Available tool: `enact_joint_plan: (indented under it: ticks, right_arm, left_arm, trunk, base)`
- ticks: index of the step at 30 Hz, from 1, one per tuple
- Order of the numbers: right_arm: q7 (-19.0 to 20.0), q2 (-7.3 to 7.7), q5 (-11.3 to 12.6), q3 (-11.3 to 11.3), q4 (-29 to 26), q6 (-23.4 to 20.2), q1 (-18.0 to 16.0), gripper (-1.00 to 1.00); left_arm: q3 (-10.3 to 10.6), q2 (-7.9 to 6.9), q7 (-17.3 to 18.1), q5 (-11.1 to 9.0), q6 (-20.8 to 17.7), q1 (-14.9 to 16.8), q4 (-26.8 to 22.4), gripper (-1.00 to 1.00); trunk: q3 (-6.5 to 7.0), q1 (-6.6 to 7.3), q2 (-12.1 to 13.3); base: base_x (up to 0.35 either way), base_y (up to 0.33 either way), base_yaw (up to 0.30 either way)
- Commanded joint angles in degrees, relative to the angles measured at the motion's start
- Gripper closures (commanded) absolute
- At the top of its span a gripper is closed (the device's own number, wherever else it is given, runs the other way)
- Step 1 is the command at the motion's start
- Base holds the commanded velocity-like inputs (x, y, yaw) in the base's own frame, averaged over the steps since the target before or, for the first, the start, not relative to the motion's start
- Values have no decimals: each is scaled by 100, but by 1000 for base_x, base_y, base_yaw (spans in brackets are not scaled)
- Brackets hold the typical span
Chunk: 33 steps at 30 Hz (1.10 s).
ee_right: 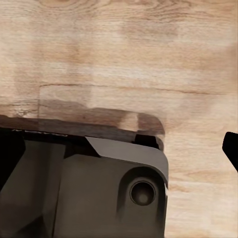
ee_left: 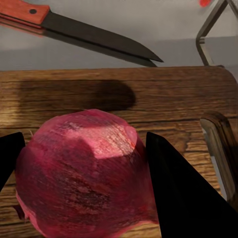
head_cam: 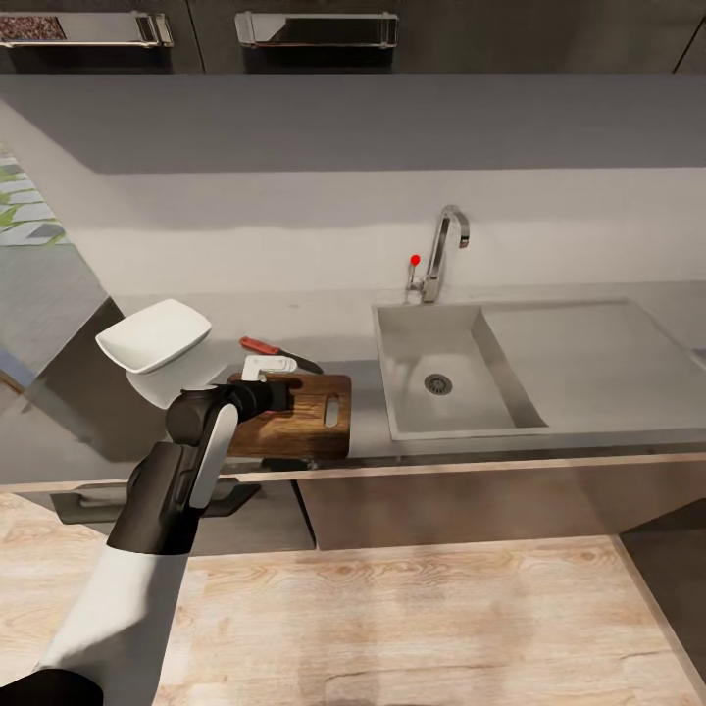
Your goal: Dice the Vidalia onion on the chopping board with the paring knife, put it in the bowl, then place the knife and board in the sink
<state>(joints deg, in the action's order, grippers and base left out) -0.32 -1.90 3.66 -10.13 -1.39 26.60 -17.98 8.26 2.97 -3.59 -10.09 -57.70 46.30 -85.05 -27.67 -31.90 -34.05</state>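
A reddish-purple Vidalia onion [ee_left: 84, 191] rests on the dark wooden chopping board [head_cam: 314, 420] [ee_left: 173, 94]. The black fingers of my left gripper [head_cam: 277, 394] [ee_left: 84, 135] press against both of its sides, over the board's left half. Just behind the board on the countertop [head_cam: 510, 446] lies the paring knife [head_cam: 279, 355] [ee_left: 91, 32], red handle to the left. To the board's left stands the white bowl [head_cam: 155, 335]. The sink [head_cam: 412, 328] to the right holds nothing. My right gripper [ee_right: 119, 153] hangs open above the wooden floor.
A chrome tap [head_cam: 443, 250] with a red-tipped lever stands behind the basin, and a drainboard wing [head_cam: 588, 358] extends right. Dark cabinets hang above the counter. The robot's own dark base [ee_right: 99, 188] is in the right wrist view.
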Motion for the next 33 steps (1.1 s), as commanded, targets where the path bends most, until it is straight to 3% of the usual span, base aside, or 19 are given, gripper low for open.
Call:
enact_joint_plan:
  ticks: [1, 33]
  right_arm:
    - [-3, 1, 38, -41, 7, 21, -4, -100]
    - [-3, -8, 51, -33, 7, 21, -4, -100]
  left_arm:
    - [1, 1, -27, -37, -22, 4, -4, 100]
    - [1, 2, -28, -37, -13, -6, 43, 100]
  trunk:
    - [-6, -2, -6]
    - [-27, -2, -6]
  base:
    - [0, 0, 0]
    - [-39, 0, 0]
